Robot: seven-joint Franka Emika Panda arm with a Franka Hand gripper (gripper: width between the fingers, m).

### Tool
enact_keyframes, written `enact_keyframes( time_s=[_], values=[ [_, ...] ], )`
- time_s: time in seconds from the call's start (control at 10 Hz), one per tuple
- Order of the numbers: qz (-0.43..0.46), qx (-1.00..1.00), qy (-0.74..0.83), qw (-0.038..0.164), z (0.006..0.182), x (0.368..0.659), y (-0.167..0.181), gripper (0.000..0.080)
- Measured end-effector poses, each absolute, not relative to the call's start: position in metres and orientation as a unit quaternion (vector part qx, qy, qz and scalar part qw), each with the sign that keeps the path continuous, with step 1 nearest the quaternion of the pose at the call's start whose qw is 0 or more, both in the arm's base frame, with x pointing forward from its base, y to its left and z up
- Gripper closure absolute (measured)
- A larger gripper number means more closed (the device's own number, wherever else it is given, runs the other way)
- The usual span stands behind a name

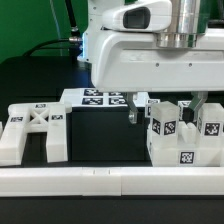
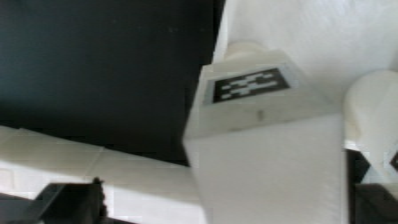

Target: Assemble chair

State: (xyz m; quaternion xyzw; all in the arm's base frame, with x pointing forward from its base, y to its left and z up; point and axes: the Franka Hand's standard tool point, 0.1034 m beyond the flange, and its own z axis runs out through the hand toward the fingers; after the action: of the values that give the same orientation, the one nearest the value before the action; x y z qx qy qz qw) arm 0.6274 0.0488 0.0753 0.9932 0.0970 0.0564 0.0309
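The big white arm [image 1: 140, 50] is hanging over the right half of the black table [image 1: 100, 140], as the exterior view shows it. A long white rail [image 1: 100, 182] is lying along the near edge of the table.

The chair is sitting in loose parts just behind the rail. The frame [image 1: 35, 128], with its X in the middle, is lying at the exterior view's left, well apart from the arm. The blocks [image 1: 172, 138] are standing close together at the exterior view's right, right under the arm.

The marker board [image 1: 100, 98] is lying flat, farther back, between the frame and the blocks.

The gripper [image 1: 167, 108] is reaching down over the blocks with its jaws spread wide. One dark finger [image 1: 133, 110] is hanging just beside the blocks with a gap showing. The other finger is partly hiding behind them. The gripper is not holding anything.

In the wrist view, one tall block [image 2: 267, 150] is standing upright in the middle. A small black-and-white tag [image 2: 249, 83] is sitting near its top.
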Motion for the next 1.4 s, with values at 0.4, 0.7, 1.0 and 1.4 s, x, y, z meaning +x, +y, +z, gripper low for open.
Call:
enact_keyframes(
  time_s=[0.4, 0.7, 1.0, 1.4],
  values=[
    [0.055, 0.993, 0.098, 0.03, 0.0748, 0.625, 0.0511, 0.0164],
    [0.054, 0.993, 0.098, 0.03, 0.0736, 0.6246, 0.0503, 0.0514],
    [0.055, 0.994, 0.086, 0.03, 0.0739, 0.625, 0.0503, 0.0512],
    [0.058, 0.997, -0.038, 0.023, 0.0738, 0.625, 0.0489, 0.0512]
  ],
)
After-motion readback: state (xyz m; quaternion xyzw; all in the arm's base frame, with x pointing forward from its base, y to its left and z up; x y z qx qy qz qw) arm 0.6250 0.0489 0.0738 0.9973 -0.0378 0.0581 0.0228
